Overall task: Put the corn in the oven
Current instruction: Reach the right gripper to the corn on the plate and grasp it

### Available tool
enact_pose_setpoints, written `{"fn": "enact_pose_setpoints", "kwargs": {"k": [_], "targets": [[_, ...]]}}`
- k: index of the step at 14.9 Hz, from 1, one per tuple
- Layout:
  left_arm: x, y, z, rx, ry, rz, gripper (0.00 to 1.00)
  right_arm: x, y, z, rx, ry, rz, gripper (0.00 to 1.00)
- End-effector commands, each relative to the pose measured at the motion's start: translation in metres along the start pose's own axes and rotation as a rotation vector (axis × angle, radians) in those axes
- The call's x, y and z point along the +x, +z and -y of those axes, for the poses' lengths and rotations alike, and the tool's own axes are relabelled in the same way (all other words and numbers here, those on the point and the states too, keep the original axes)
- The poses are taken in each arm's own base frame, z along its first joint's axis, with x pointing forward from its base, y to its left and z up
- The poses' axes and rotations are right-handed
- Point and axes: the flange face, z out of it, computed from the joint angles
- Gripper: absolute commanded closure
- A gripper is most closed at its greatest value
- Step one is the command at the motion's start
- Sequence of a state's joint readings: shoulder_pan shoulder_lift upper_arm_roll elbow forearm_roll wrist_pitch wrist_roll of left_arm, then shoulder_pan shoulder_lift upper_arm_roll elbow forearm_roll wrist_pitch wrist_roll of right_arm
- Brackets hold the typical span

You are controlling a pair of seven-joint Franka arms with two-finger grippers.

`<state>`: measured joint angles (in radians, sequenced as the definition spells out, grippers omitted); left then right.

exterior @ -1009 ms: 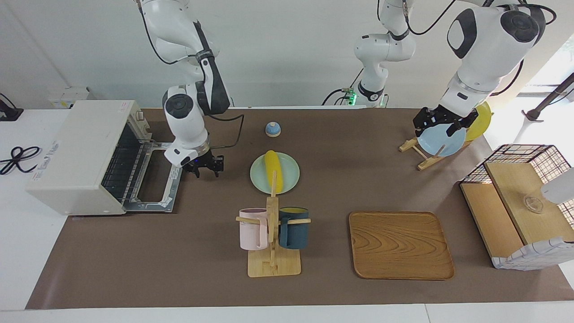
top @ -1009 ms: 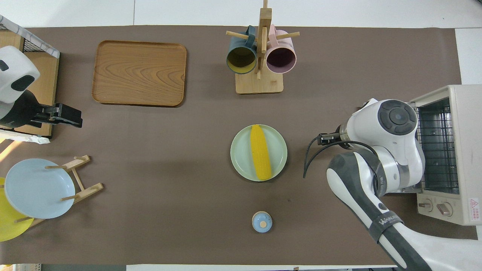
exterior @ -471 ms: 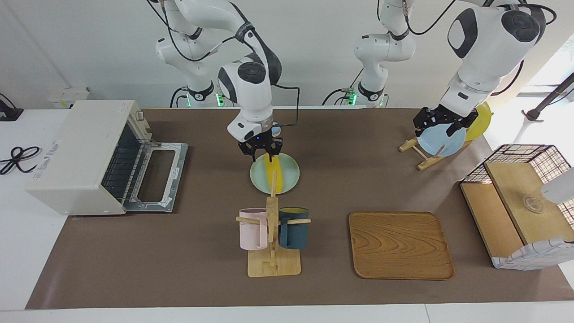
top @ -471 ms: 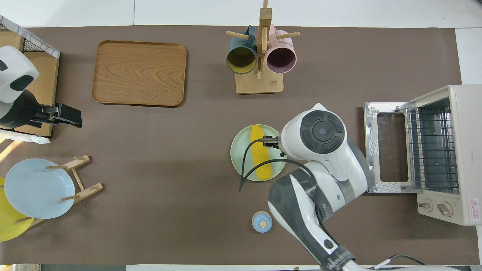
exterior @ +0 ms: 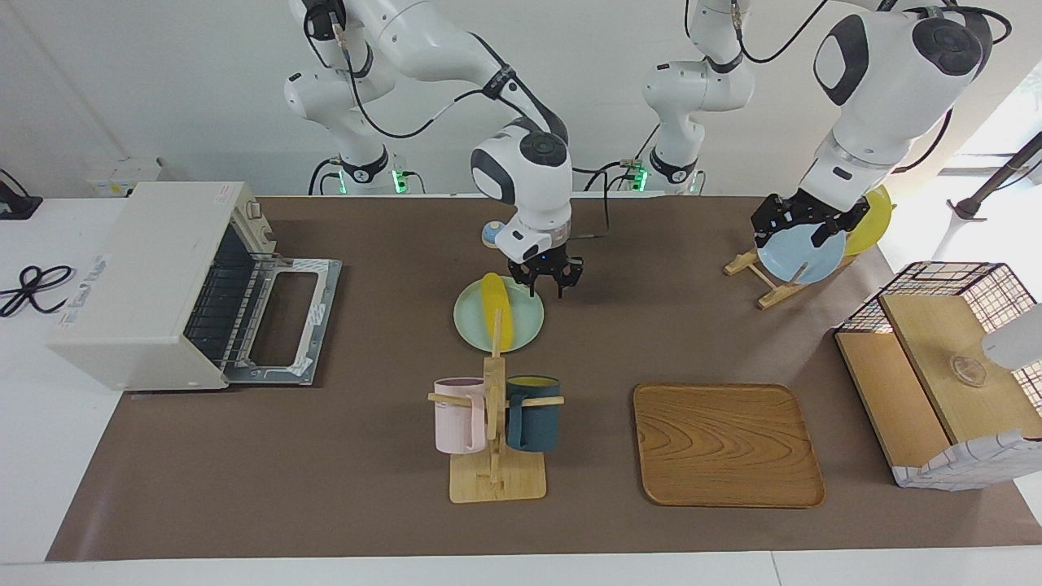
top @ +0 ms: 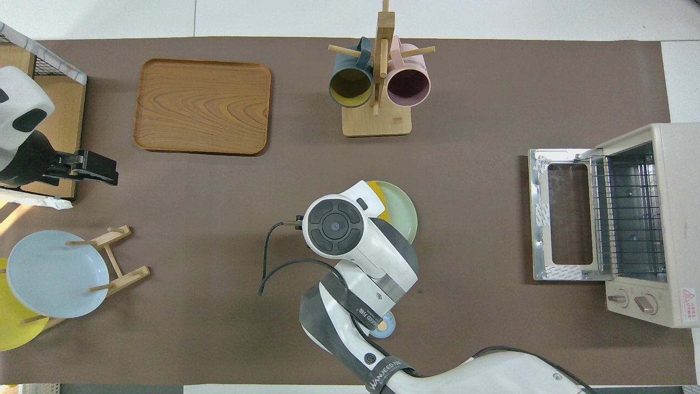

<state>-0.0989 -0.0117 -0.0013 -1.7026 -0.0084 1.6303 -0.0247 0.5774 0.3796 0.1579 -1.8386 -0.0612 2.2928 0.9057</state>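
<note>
**Ana:** Since the corn [exterior: 493, 311] lies on the pale green plate [exterior: 525, 325], near the middle of the table and untouched, what should the arm mind in picking it up?

**Ben:** I'd say line up first. The right gripper [exterior: 547, 281] hangs low over the plate's edge toward the left arm's end of the table, beside the corn and not over it. It needs to come back across above the middle of the cob, fingers set across its width, then go straight down.

**Ana:** Why the middle?

**Ben:** It looks smooth and tapers to a point, so a grip near the tip would probably slip or let it swing.

**Ana:** Are the fingers apart?

**Ben:** Partly spread, from the facing view, with nothing between them. From overhead the arm's own body hides them, along with most of the corn.

**Ana:** And the oven [exterior: 155, 281]?

**Ben:** At the right arm's end of the table, its door [exterior: 281, 321] folded down flat and the wire rack [top: 629, 213] exposed. I'd carry the cob in lengthwise, clear of the door, and lay it on the rack.

**Ana:** The other arm?

**Ben:** The left gripper [exterior: 796, 224] waits open beside the blue plate [exterior: 802, 254] on its wooden stand [exterior: 753, 273], holding nothing.
</note>
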Motion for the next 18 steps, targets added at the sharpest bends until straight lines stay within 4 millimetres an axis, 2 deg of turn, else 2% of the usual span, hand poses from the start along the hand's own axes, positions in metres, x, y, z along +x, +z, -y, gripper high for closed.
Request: {"fn": "enact_pose_setpoints", "kwargs": {"k": [1,2,4,7,9,11,12,13,15,18], "targets": [[-0.004,-0.005,0.002,-0.012,0.002,-0.001,0.0,0.008,0.007,-0.002,0.019,0.012,-0.027,0.43],[-0.004,-0.005,0.002,-0.012,0.002,-0.001,0.0,0.006,0.018,-0.004,0.012,-0.001,-0.028,0.43],[-0.004,-0.005,0.002,-0.012,0.002,-0.001,0.0,0.004,0.025,-0.008,-0.015,-0.029,-0.04,0.44],[-0.004,-0.005,0.002,-0.012,0.002,-0.001,0.0,0.0,0.029,-0.01,-0.018,-0.03,-0.037,0.65],[-0.004,-0.005,0.002,-0.012,0.002,-0.001,0.0,-0.004,0.034,-0.013,-0.01,-0.032,-0.042,0.72],[-0.004,-0.005,0.002,-0.012,0.002,-0.001,0.0,-0.007,0.037,-0.015,-0.013,-0.036,-0.041,0.96],[-0.004,-0.005,0.002,-0.012,0.002,-0.001,0.0,-0.007,0.037,-0.015,-0.015,-0.037,-0.041,1.0],[-0.004,-0.005,0.002,-0.012,0.002,-0.001,0.0,-0.008,0.037,-0.014,-0.021,-0.046,-0.041,1.0],[-0.004,-0.005,0.002,-0.012,0.002,-0.001,0.0,-0.001,0.029,-0.015,-0.106,-0.133,-0.084,1.0],[-0.004,-0.005,0.002,-0.012,0.002,-0.001,0.0,0.024,-0.01,-0.016,-0.219,-0.183,-0.087,1.0]]}}
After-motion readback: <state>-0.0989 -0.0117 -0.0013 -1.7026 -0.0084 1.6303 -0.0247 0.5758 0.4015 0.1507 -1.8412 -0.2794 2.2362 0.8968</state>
